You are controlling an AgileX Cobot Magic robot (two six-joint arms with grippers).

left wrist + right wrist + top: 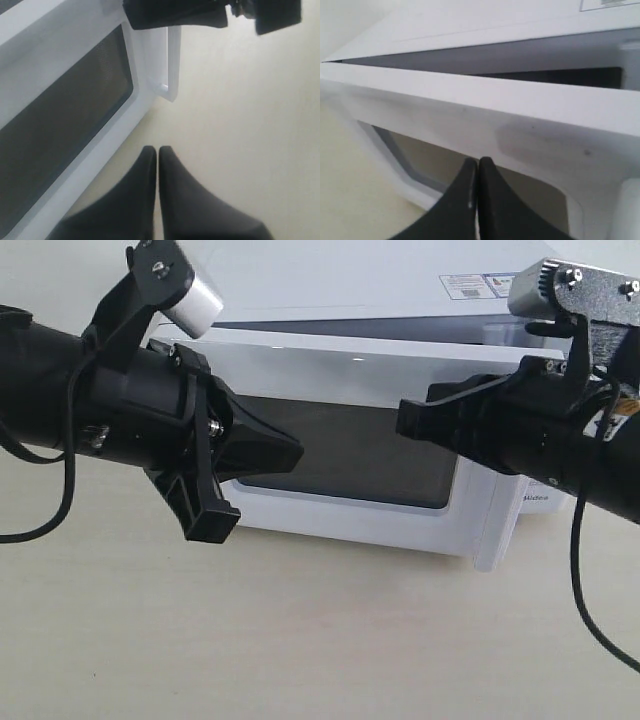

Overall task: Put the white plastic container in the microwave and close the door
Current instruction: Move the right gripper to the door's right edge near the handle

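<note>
The white microwave stands at the back of the table. Its door with the dark window is swung nearly shut, and a narrow wedge of gap shows along its top edge. The vertical bar handle is at the door's free end. My left gripper is shut and empty, pointing across the window's left part. My right gripper is shut and empty, its tip close against the door front near the window's upper edge. The white plastic container is out of view.
The beige tabletop spreads in front of the microwave. A sticker lies on the microwave's top. In the left wrist view the door handle and the right arm's black fingers show beyond my left gripper.
</note>
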